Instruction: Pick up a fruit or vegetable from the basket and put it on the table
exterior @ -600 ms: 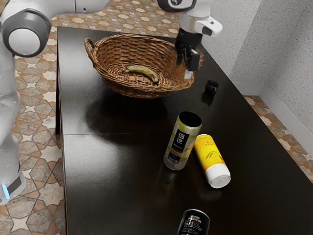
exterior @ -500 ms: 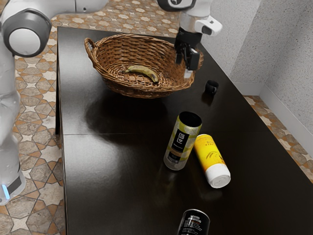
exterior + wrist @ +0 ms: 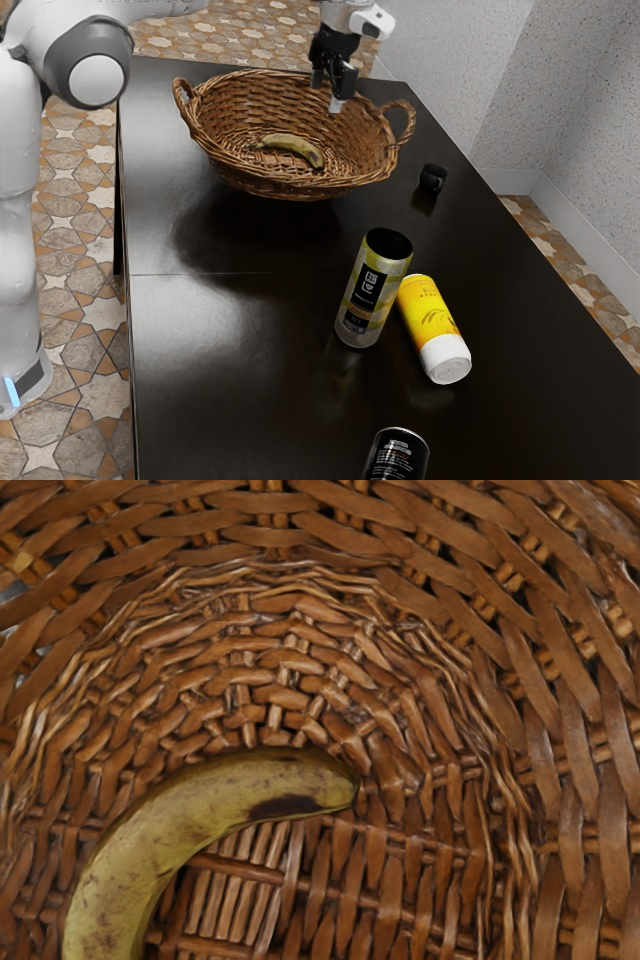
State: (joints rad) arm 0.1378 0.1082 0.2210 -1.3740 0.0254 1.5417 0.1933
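Note:
The gripper hangs over the basket, up from the banana, its two fingers apart with nothing between them. Brown wicker weave forms the basket, which has a looped handle at each end. On its floor lies a curved yellow-green banana. From above, in the wrist view, the banana shows dark spots and a blackish patch near one tip, resting against the basket's woven bottom.
On the dark table stand a patterned can and a black can. A yellow bottle with a white cap lies beside the patterned can. A small black cup sits near the basket's handle.
My gripper has moved toward the exterior view's left and upward in that view, away from the basket's right handle. The banana and basket have stayed where they were.

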